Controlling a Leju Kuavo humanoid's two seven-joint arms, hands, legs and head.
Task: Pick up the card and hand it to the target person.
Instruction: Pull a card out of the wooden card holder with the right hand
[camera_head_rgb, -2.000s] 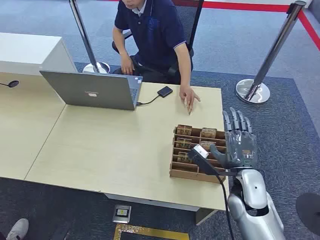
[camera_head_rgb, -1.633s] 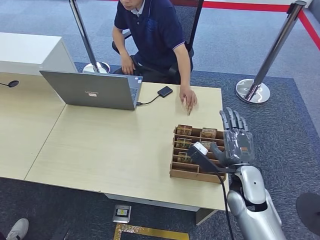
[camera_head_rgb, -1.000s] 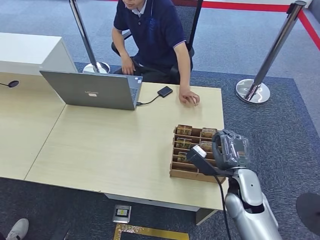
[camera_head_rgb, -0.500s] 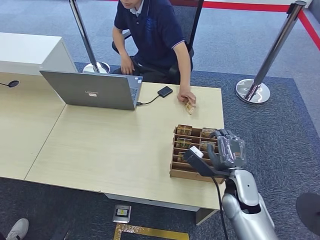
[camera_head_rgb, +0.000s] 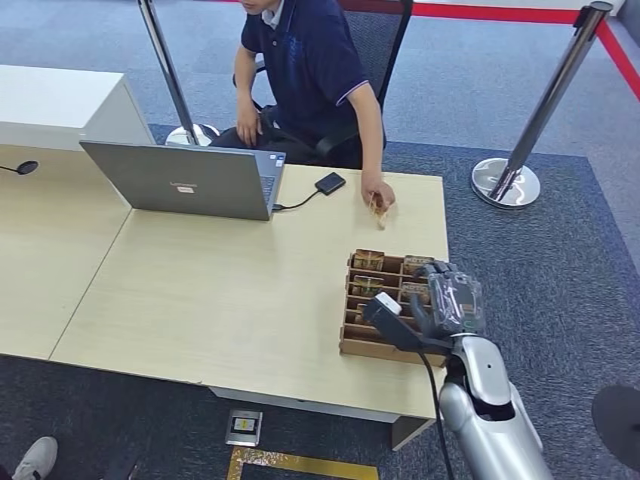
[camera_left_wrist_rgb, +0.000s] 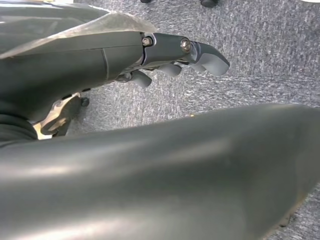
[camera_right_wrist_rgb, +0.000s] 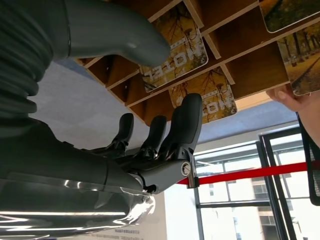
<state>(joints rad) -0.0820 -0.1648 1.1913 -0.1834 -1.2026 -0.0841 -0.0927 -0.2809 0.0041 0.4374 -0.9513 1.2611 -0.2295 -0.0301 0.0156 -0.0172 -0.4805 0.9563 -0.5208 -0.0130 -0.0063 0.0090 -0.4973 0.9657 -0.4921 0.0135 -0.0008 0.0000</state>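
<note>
Head view: the right hand (camera_head_rgb: 447, 300) is seen bent down over the right end of the wooden card tray (camera_head_rgb: 361, 345), fingers curled, nothing visibly held. The cards (camera_head_rgb: 368, 259) are stood in slots just beneath and left of it.

Left wrist view: the left hand (camera_left_wrist_rgb: 113, 55) is hung over carpet, fingers extended, empty.

Right wrist view: the curled fingers (camera_right_wrist_rgb: 185, 125) are shown near a card (camera_right_wrist_rgb: 181, 47), not touching.
</note>
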